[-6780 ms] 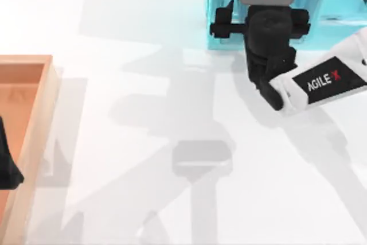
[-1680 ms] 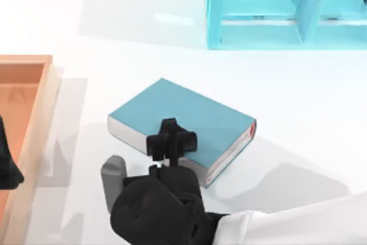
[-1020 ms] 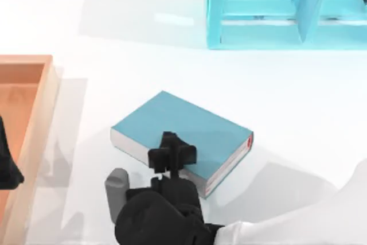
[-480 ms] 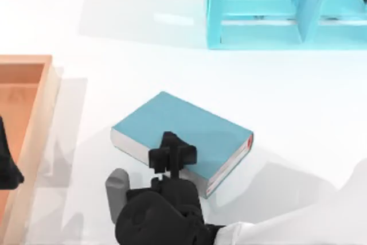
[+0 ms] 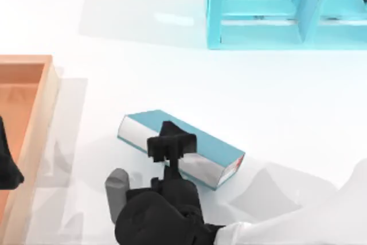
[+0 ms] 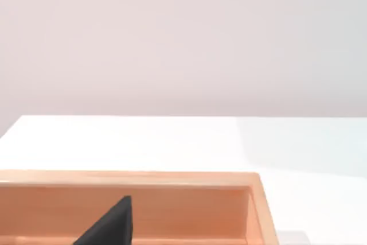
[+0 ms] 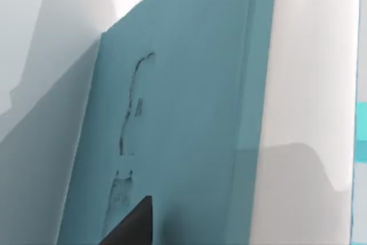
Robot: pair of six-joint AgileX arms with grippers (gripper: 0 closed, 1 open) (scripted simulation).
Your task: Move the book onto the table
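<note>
The teal-blue book (image 5: 207, 143) rests on the white table (image 5: 287, 113) left of centre, tipped up on its long edge. Its pale page edges (image 5: 186, 163) face upward and the red mark (image 5: 235, 168) is at its right end. My right gripper (image 5: 171, 143) reaches in from the near edge and sits right over the book's middle. In the right wrist view the teal cover of the book (image 7: 183, 119) is very close. My left gripper (image 5: 7, 167) stays parked at the far left over the tray.
An orange-brown wooden tray (image 5: 35, 113) stands along the left side, also seen as the tray (image 6: 172, 179) in the left wrist view. A turquoise shelf unit (image 5: 275, 10) stands at the back right. Open white surface lies between the shelf and the book.
The book came from the shelf area to the table's near left with the right gripper. In the last half second it tipped from flat onto its long edge, page edges up.
</note>
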